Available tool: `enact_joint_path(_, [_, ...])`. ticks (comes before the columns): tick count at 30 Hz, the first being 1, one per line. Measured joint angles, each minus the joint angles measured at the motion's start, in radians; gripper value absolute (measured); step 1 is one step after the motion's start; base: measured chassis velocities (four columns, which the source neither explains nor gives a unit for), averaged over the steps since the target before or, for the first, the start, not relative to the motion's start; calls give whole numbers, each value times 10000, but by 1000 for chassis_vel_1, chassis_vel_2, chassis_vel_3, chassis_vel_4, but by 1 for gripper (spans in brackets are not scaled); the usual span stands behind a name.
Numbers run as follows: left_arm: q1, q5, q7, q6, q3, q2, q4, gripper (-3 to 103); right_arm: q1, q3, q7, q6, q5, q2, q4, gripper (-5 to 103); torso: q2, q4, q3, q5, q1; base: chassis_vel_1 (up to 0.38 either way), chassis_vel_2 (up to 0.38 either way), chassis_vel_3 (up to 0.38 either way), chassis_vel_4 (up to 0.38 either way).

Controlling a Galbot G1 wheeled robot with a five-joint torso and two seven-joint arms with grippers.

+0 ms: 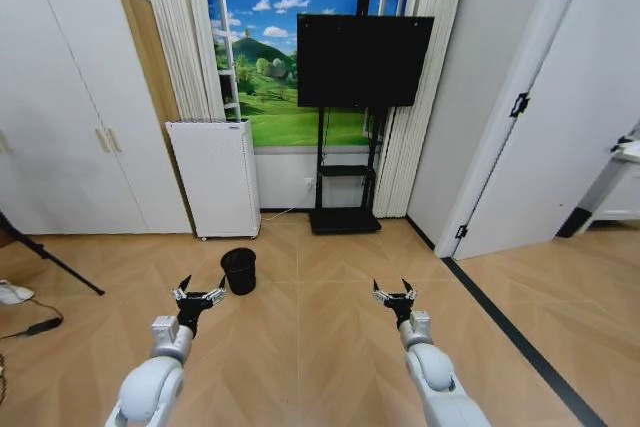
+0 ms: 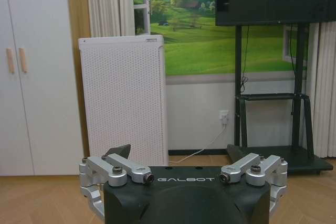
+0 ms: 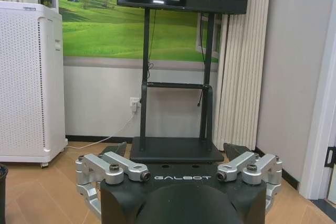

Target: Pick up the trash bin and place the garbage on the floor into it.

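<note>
Nearest, the left gripper (image 1: 197, 299) and right gripper (image 1: 396, 296) hovered above the floor, fingers spread and empty. Beyond the left gripper stood the black trash bin (image 1: 239, 270), upright, long axis vertical, mouth up. A glancing, off-centre grasp could tip the light bin over.

The small black round trash bin (image 1: 239, 270) stands upright on the wooden floor, mouth open.

Room count, head view.
One trash bin (image 1: 239, 270), one white appliance (image 1: 214, 178), one TV (image 1: 364, 61) on one stand (image 1: 345, 219); two claws: left claw (image 1: 197, 296), right claw (image 1: 394, 294), both spread.
</note>
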Motion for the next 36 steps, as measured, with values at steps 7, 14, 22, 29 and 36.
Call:
enact_joint_path(7, [95,-201,-339,87,37,-97,-60,100,-46,0,6,157,78,18,-43,100,-2,0,1,-1,3,4,-10,-13,20])
enact_joint_path(14, [186,-199,-507,177,36,-166,-204,100,-253,54,33,279,-42,0,18,100,-5,0,2,0,6,0,0,0,0])
enact_joint_path(22, [187,-191,-507,180,32,-166,-209,100,-253,57,38,282,-53,-4,22,100,-5,0,2,-1,5,0,0,0,0])
enact_joint_path(29, [189,-186,-506,181,32,-165,-210,100,-253,57,42,283,-56,-4,29,100,-4,-1,1,-1,4,0,0,0,0])
enact_joint_path(36, [189,-182,-507,181,31,-161,-209,100,-251,57,44,282,-56,-4,34,100,-4,0,1,-1,4,0,0,0,0])
